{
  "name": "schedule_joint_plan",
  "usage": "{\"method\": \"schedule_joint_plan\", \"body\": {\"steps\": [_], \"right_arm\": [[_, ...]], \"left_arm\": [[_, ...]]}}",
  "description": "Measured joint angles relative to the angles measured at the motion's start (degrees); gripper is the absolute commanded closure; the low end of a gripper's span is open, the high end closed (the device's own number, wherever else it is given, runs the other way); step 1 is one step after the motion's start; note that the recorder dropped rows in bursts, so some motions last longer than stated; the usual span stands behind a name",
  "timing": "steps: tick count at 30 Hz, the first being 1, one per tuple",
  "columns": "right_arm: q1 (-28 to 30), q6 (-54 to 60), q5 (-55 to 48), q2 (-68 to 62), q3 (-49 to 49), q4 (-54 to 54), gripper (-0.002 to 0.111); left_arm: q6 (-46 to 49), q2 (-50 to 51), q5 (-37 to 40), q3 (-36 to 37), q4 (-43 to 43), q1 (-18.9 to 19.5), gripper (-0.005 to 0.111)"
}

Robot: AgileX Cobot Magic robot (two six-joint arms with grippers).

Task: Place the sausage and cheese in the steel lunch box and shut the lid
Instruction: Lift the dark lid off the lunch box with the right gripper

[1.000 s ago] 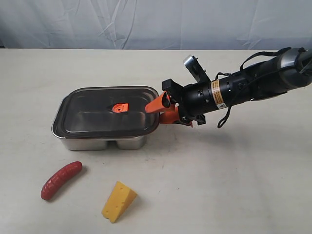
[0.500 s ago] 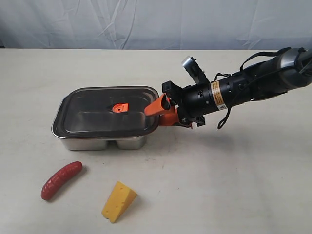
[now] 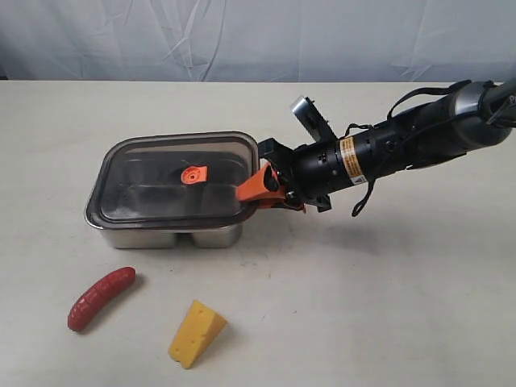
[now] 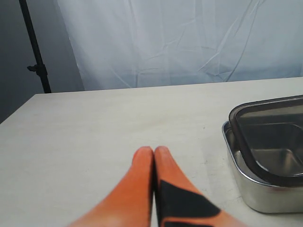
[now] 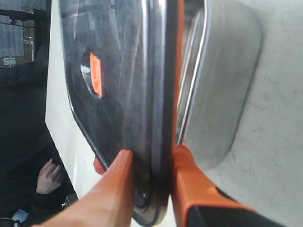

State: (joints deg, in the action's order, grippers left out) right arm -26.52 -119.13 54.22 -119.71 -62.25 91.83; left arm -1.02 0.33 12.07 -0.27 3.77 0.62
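Lid (image 3: 173, 181): tilted on steel lunch box (image 3: 161, 235), right edge raised, presumably for removal ahead of loading.
Right gripper (image 3: 260, 184): narrowed onto lid rim, one finger on either face.
Left gripper (image 4: 154, 156): closed, empty.
Sausage (image 3: 101, 297), cheese (image 3: 197, 332): on table (image 3: 387, 306) in front of steel lunch box, apart.

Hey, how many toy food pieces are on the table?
2: the sausage lies on the camera side of the steel lunch box, the cheese just right of the sausage. None shows through the tinted lid.
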Motion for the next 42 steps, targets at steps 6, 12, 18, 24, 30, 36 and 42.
{"method": "schedule_joint_plan", "body": {"steps": [6,12,18,24,30,36,42], "right_arm": [[0.49,0.0,2.3,0.0,0.0,0.0,0.101],[3.47,0.0,5.04,2.31,0.0,0.49,0.109],[6.47,0.0,5.32,5.83,0.0,1.41,0.109],[10.02,0.0,5.0,11.03,0.0,3.16,0.109],[13.18,0.0,0.0,19.98,-1.3,8.24,0.109],[13.85,5.45,-12.16,29.99,-2.69,8.48,0.109],[13.85,23.92,-24.15,35.59,-2.83,8.37,0.109]], "left_arm": [[0.0,0.0,0.0,0.0,0.0,0.0,0.107],[0.0,0.0,0.0,0.0,0.0,0.0,0.107],[0.0,0.0,0.0,0.0,0.0,0.0,0.107],[0.0,0.0,0.0,0.0,0.0,0.0,0.107],[0.0,0.0,0.0,0.0,0.0,0.0,0.107],[0.0,0.0,0.0,0.0,0.0,0.0,0.107],[0.0,0.0,0.0,0.0,0.0,0.0,0.107]]}}
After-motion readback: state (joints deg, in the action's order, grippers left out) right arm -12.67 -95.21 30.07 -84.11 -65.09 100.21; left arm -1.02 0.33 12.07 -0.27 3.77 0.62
